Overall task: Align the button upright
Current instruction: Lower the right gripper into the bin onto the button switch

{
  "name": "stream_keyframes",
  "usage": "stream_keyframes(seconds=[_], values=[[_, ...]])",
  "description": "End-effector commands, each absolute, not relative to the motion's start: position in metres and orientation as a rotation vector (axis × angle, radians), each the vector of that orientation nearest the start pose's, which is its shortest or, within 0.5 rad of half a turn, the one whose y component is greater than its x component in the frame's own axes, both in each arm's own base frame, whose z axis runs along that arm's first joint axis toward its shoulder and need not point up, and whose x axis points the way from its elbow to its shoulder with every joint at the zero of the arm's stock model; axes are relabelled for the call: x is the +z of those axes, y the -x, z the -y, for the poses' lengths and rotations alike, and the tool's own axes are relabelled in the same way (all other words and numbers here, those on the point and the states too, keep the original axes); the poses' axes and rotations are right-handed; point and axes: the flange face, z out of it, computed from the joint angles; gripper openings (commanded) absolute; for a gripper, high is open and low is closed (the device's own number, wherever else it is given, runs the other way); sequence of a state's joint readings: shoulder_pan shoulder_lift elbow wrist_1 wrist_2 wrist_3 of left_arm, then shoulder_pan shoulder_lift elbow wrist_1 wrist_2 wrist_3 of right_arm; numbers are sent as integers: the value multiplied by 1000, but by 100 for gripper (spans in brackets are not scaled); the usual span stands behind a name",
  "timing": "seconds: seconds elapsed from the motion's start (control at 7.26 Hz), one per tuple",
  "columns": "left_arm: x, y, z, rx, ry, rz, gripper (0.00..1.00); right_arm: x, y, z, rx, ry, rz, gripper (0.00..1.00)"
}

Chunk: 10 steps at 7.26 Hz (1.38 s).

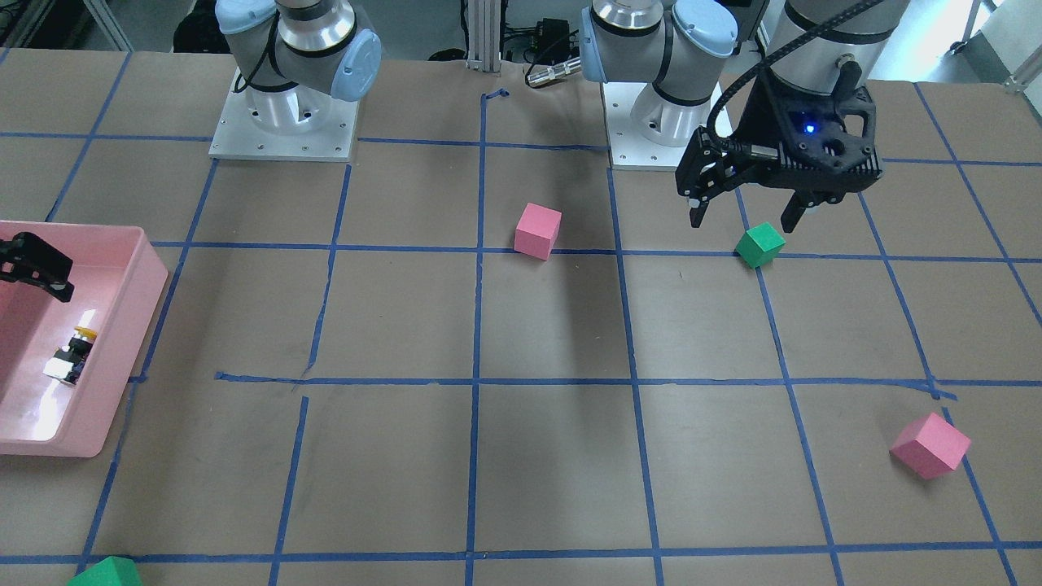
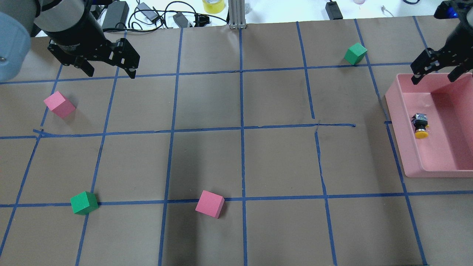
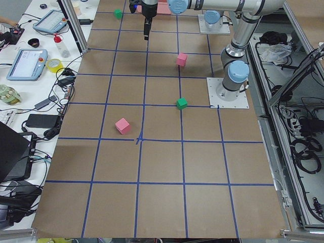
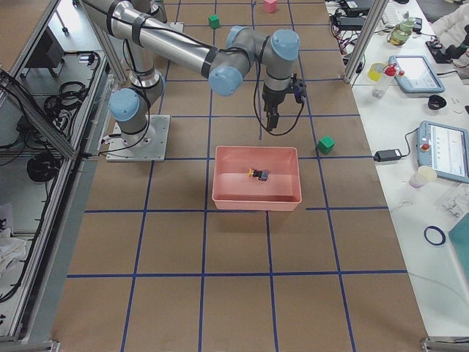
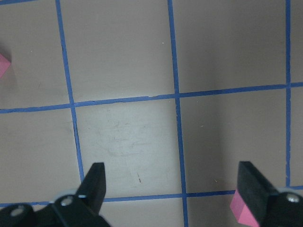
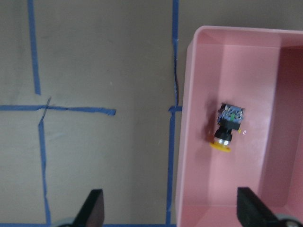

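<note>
Approach step: button (image 2: 420, 125) on its side in pink bin (image 2: 401, 133). Right gripper (image 2: 434, 75) over bin rim, jaws apart, empty; left gripper (image 2: 111, 73) over table, likewise open and empty. Next: descend, grip body, tilt upright.

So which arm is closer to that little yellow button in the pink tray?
Right. The right tool hovers open over the far end of the tray, just beyond the button; the left tool hangs across the table.
</note>
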<state>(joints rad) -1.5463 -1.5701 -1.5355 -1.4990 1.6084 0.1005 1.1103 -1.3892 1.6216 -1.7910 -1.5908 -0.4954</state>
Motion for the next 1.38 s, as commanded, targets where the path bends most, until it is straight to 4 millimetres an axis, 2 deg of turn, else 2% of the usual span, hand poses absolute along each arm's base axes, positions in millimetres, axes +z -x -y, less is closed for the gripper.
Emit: stream_keyframes(seconds=[0.0, 0.14, 0.55, 0.96, 1.24], values=[[513, 118, 505, -163, -116, -3095, 100, 334, 174, 562, 36, 42, -3150, 100], [513, 118, 505, -163, -116, -3093, 100, 320, 196, 556, 78, -6, -3140, 100], [513, 118, 505, -162, -116, -3092, 100, 260, 232, 548, 185, -87, -3082, 100], [513, 118, 505, -163, -116, -3093, 100, 219, 235, 549, 273, -101, -3035, 100], [512, 118, 505, -160, -116, -3094, 100, 206, 231, 542, 309, -104, -3028, 100]])
